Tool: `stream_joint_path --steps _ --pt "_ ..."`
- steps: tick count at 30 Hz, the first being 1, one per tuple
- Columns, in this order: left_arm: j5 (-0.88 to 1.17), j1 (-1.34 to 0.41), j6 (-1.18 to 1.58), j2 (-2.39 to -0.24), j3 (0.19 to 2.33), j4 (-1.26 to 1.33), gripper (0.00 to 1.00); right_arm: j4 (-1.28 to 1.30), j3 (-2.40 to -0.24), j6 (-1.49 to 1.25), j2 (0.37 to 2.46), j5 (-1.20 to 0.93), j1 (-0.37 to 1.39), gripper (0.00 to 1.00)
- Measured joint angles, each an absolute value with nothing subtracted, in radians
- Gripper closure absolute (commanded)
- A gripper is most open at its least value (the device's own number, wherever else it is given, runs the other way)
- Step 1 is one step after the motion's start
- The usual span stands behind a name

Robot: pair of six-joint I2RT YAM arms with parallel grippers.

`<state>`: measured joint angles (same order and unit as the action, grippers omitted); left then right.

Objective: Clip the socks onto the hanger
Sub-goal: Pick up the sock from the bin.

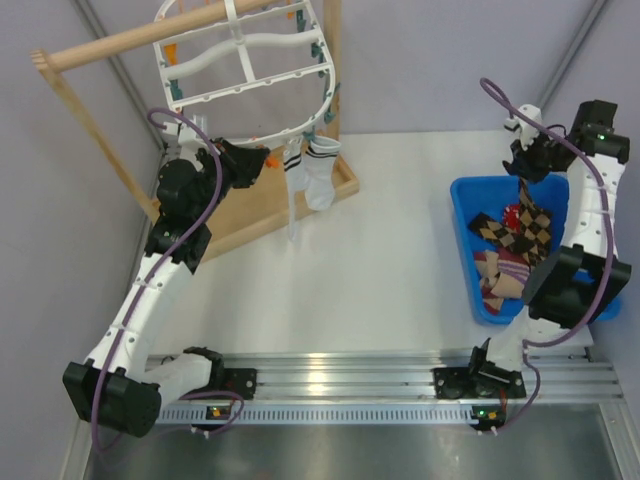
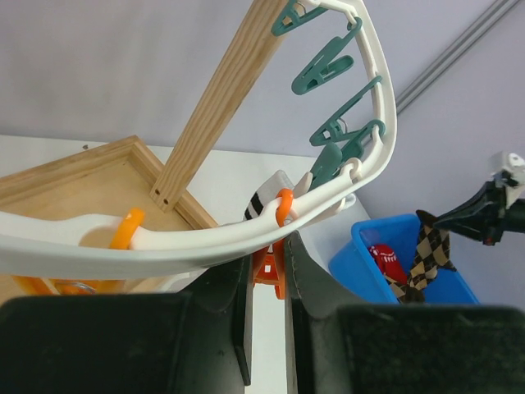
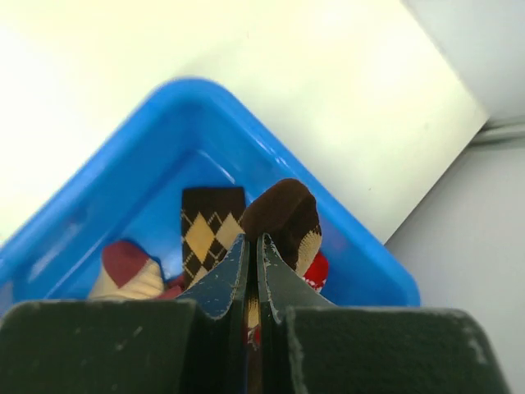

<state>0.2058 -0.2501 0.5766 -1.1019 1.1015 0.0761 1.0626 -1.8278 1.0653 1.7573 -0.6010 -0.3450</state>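
- The left gripper (image 2: 268,258) is closed on an orange clip (image 2: 269,277) at the lower rim of the hanger (image 1: 240,55), which hangs on the wooden rack (image 1: 110,42).
- White socks (image 1: 318,180) hang from that rim, just beside it.
- The right gripper (image 1: 522,168) pinches an argyle sock (image 1: 530,222) over the blue bin (image 1: 462,215), which holds other socks (image 1: 500,272).

The flat white table (image 1: 400,270) bears a blue plastic bin (image 1: 462,220) below the right gripper (image 1: 522,178). A shallow wooden tray (image 1: 240,225) sits below the left gripper (image 1: 266,161).
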Motion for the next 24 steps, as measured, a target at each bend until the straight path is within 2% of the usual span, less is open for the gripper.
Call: stream_joint_path --steps 8,18,24 --pt "0.212 -0.249 0.578 -1.102 1.102 0.077 1.00 1.034 -1.860 0.986 1.573 -0.746 -0.343 1.00" --pt "0.212 -0.249 0.577 -1.102 1.102 0.077 1.00 0.830 -1.797 0.736 1.546 -0.715 -0.344 1.00" --pt "0.212 -0.249 0.577 -1.102 1.102 0.077 1.00 0.771 -1.528 0.804 1.484 -0.608 -0.371 1.00"
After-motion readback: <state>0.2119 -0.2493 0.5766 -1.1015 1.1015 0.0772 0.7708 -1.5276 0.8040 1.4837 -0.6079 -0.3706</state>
